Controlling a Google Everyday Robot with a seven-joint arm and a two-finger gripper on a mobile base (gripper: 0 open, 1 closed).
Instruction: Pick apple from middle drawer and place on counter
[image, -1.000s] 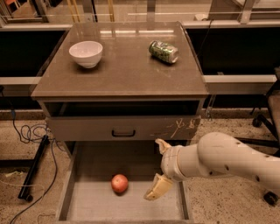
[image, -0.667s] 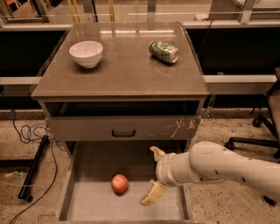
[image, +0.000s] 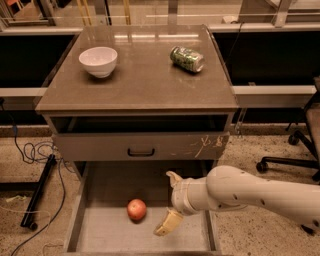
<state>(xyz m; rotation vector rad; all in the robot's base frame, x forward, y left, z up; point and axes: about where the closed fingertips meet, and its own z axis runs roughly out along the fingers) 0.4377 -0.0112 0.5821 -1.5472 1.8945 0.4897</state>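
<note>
Inside the middle drawer, which stands open below the desk, the apple sits on the bare floor, the only thing in it. The end effector hangs over the drawer's right part as the camera sees it, spread wide and holding nothing (one finger toward the back, the other toward the front). The apple lies just beside that opening, toward the left of the view, touching neither finger. Being round, it gives no long axis to align with. A short sideways reach should bracket it. On the desk are a white bowl, nothing visible inside, and a green can on its side.
</note>
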